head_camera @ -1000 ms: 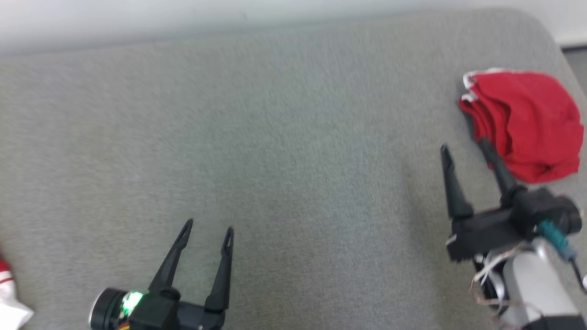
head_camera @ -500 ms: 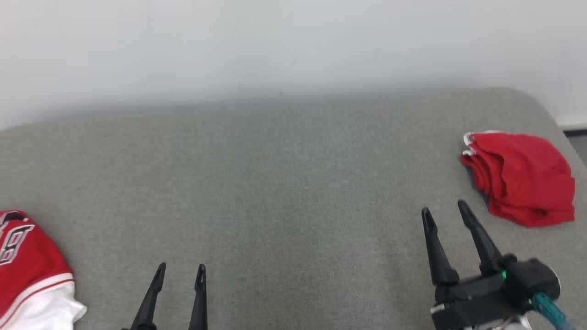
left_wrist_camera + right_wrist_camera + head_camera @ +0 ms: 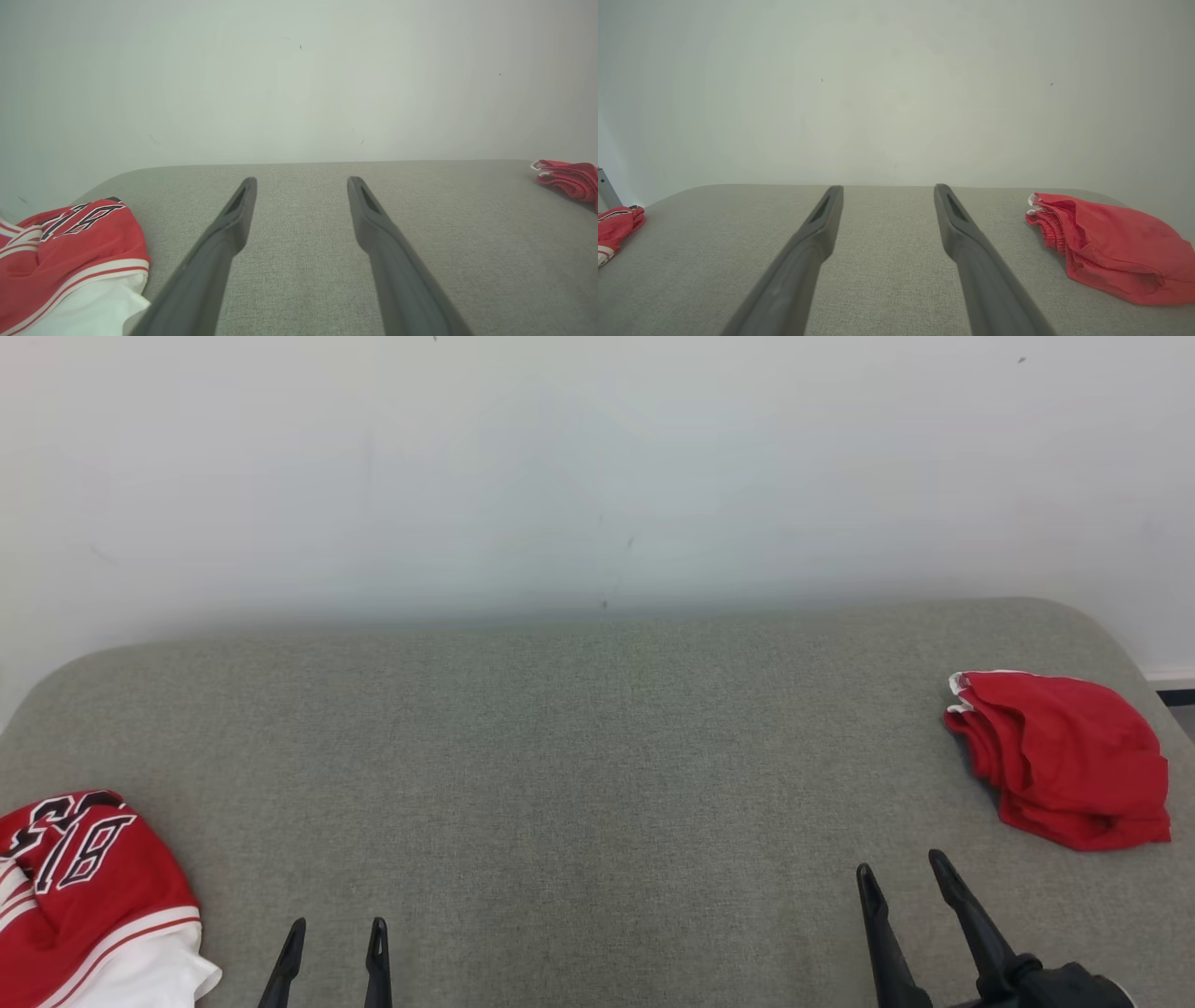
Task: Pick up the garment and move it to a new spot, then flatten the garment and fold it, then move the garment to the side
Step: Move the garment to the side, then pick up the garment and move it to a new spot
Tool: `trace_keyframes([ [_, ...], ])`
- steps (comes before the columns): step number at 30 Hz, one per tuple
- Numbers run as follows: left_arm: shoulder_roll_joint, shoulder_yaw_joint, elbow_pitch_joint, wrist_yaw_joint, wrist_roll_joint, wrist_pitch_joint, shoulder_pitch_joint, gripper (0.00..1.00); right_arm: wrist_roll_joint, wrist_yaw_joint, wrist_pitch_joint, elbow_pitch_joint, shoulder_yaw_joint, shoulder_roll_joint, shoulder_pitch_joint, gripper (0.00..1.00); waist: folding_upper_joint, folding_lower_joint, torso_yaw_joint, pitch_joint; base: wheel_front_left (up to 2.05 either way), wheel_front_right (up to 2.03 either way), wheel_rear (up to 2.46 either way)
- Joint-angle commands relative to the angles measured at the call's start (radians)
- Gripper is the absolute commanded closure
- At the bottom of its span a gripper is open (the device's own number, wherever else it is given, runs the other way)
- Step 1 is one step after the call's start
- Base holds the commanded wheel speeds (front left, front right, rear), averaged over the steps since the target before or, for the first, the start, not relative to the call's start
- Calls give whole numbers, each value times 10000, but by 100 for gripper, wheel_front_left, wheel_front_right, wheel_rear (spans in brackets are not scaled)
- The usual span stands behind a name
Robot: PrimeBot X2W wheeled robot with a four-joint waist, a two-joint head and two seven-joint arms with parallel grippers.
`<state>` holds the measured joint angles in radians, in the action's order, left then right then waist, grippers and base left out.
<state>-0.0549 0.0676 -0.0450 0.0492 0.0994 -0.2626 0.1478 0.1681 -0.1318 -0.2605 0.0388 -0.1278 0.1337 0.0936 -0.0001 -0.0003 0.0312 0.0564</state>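
The left claw (image 3: 337, 926) is seen at the lower left of the head view with its two long dark fingers (image 3: 219, 252) spread apart and nothing held between them. They are pointed across the grey woven-fabric padded bench (image 3: 579, 775) towards the pale wall (image 3: 597, 476) behind it. The right claw (image 3: 901, 864) is seen at the lower right, likewise spread apart and empty, with its fingers (image 3: 976, 261) slightly tilted towards the left. Both claws are kept above bare fabric, and neither is in touch with any cloth. Near the right claw, further right and a little further back, a plain red folded garment with a gathered, white-trimmed edge (image 3: 1064, 761) is laid close to the rounded right end of the bench; in the right wrist view its stacked layers can be made out. At the opposite end, left of the left claw, a crumpled red and white jersey with black-outlined numerals and striped trim (image 3: 84, 887) is laid at the near left corner, cut off in part by the edge of the head view. The two garments are kept well apart, with the broad middle of the bench between them.
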Motion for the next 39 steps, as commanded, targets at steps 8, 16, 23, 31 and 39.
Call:
trace_keyframes([
  [8,44,-136,69,153,-310,-33,187,0,-225,24,-38,64,48,-233,493,0,1,3,-99,160,0,0,0],
  [16,49,-131,144,162,-440,-33,212,0,-228,24,-40,132,124,-275,533,0,1,3,-99,103,0,0,0],
  [23,51,-111,74,173,-515,-33,93,0,-196,24,-38,187,207,-307,508,0,1,3,-138,59,0,0,0],
  [31,54,-79,8,189,-534,-33,125,0,-131,24,-40,239,152,-326,520,0,1,3,-225,92,0,0,0],
  [39,53,-63,-79,164,-568,-33,125,0,-74,24,-38,307,6,-219,604,0,1,3,-516,105,0,0,0],
])
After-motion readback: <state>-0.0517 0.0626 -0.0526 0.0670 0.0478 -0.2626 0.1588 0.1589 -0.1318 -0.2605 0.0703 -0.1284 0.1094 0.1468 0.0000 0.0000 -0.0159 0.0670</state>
